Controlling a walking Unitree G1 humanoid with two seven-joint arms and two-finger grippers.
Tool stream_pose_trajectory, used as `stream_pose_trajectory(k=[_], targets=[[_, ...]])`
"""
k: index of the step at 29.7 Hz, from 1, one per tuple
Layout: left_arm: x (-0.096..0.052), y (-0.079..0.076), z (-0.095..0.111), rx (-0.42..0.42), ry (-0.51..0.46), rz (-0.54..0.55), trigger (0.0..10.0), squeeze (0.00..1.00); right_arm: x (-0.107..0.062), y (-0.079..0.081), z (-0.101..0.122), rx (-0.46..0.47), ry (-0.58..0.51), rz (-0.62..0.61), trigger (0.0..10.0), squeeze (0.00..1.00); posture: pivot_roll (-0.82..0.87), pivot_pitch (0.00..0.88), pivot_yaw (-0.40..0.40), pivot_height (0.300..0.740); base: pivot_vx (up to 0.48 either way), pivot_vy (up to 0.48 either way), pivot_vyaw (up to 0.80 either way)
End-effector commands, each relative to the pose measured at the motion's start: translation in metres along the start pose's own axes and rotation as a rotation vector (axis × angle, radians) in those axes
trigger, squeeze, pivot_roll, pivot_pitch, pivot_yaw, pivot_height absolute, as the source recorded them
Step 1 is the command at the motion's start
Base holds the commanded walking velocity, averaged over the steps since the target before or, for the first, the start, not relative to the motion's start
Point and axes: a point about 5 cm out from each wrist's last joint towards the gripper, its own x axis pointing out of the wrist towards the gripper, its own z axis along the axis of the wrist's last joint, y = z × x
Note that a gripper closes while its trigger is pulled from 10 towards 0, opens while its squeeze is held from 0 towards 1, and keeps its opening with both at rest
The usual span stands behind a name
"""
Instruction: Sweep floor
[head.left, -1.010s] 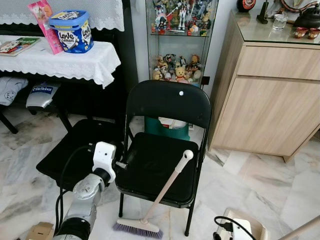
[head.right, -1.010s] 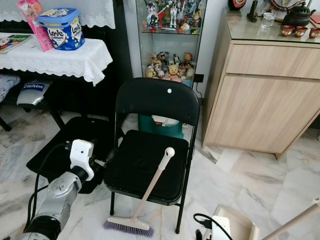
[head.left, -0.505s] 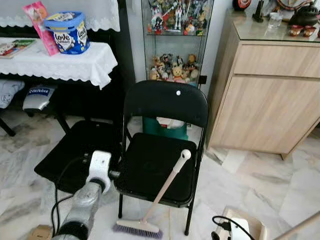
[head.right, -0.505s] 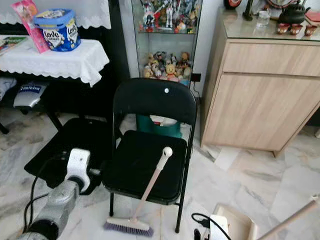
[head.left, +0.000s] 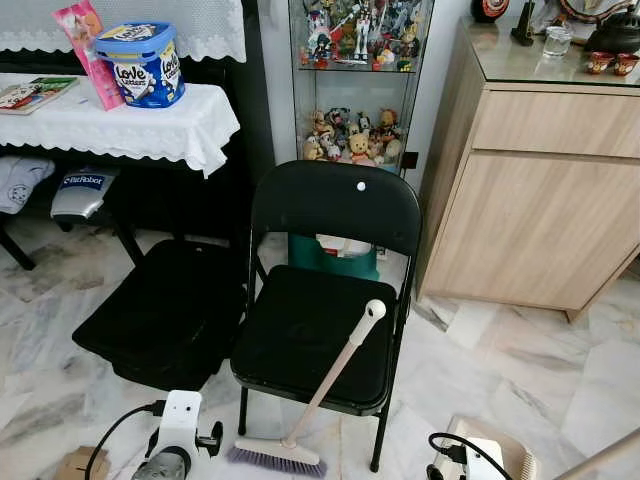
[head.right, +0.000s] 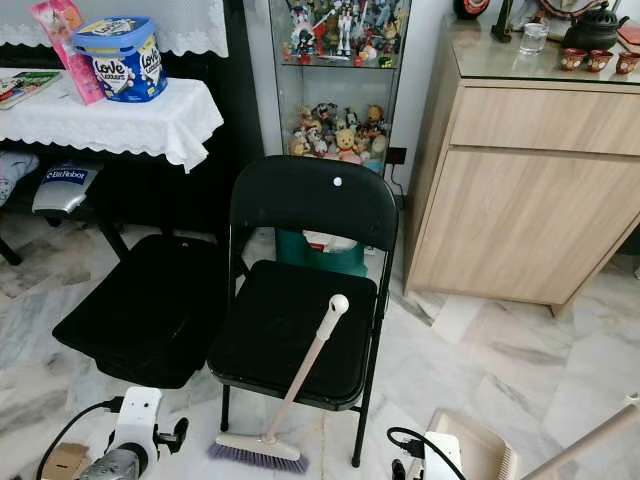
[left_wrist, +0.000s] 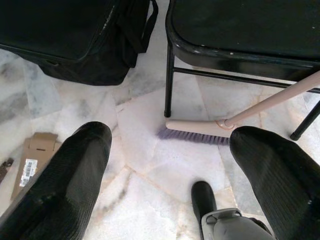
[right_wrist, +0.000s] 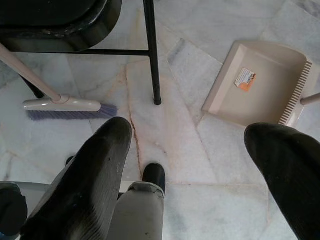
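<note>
A broom with a cream handle (head.left: 331, 378) leans against the front of a black folding chair's seat (head.left: 310, 335). Its purple-bristled head (left_wrist: 197, 129) rests on the marble floor between the chair's front legs. A beige dustpan (right_wrist: 260, 85) lies on the floor to the right of the chair. My left gripper (left_wrist: 170, 165) hangs low over the floor a short way in front of the broom head, open and holding nothing. My right gripper (right_wrist: 200, 165) is also open and holding nothing, over the floor between the broom head (right_wrist: 65, 106) and the dustpan.
A black bag (head.left: 165, 310) sits on the floor left of the chair. A wooden cabinet (head.left: 550, 220) stands at the right, a glass display case (head.left: 355, 60) behind the chair, a cloth-covered table (head.left: 120, 120) at the left. A cardboard scrap (left_wrist: 32, 155) lies nearby.
My left arm has dropped from beside the chair seat down to near the floor at the bottom of the view. The broom and dustpan have stayed put.
</note>
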Motion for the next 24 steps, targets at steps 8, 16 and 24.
stream_pose_trajectory(k=[8,16,24], targets=[[0.000,0.002,0.001,0.025,-0.010,0.012,10.0,0.00,-0.003,-0.017,0.000,0.000,0.001,-0.016,10.0,0.00,-0.03,0.008,0.001,0.740,0.000,-0.406,0.00],[0.000,0.005,0.002,0.019,-0.020,0.033,10.0,0.00,-0.004,-0.020,-0.002,0.000,0.004,-0.019,10.0,0.00,-0.03,0.014,-0.001,0.740,0.000,-0.284,0.00],[0.000,0.006,0.004,-0.006,-0.038,0.036,10.0,0.00,0.000,0.000,-0.001,-0.005,0.001,0.004,10.0,0.00,-0.03,0.015,-0.001,0.740,0.000,0.000,0.00]])
